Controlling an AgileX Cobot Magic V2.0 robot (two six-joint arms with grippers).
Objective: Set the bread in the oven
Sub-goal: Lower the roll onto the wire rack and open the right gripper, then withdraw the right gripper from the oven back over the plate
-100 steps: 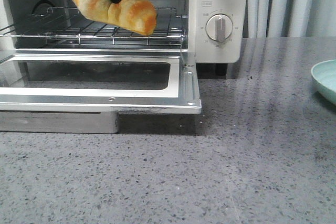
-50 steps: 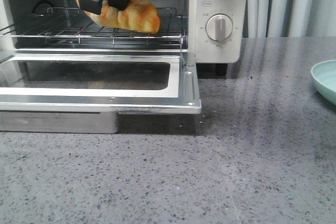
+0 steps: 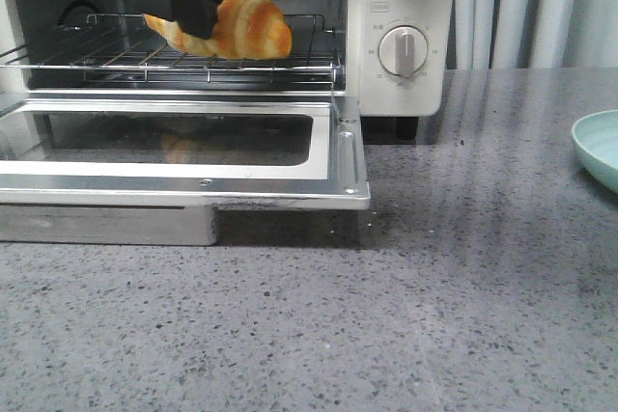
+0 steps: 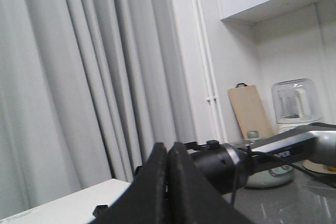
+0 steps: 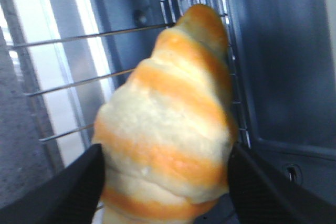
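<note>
Front view shows the right gripper (image 3: pixel 198 9) inside the oven (image 3: pixel 401 31) at the upper left of the frame, clamped on the bread (image 3: pixel 241 26), which sits on or just above the wire rack (image 3: pixel 116 55). The placing step looks nearly done; next the fingers should spread and back out over the lowered door (image 3: pixel 193 180), which leaves open room in front. Left wrist view has the left gripper (image 4: pixel 168 182) at the bottom, fingers pressed together, holding nothing. Right wrist view shows the bread filling the centre between both fingers (image 5: pixel 68 190), rack wires behind, the oven wall close at right.
</note>
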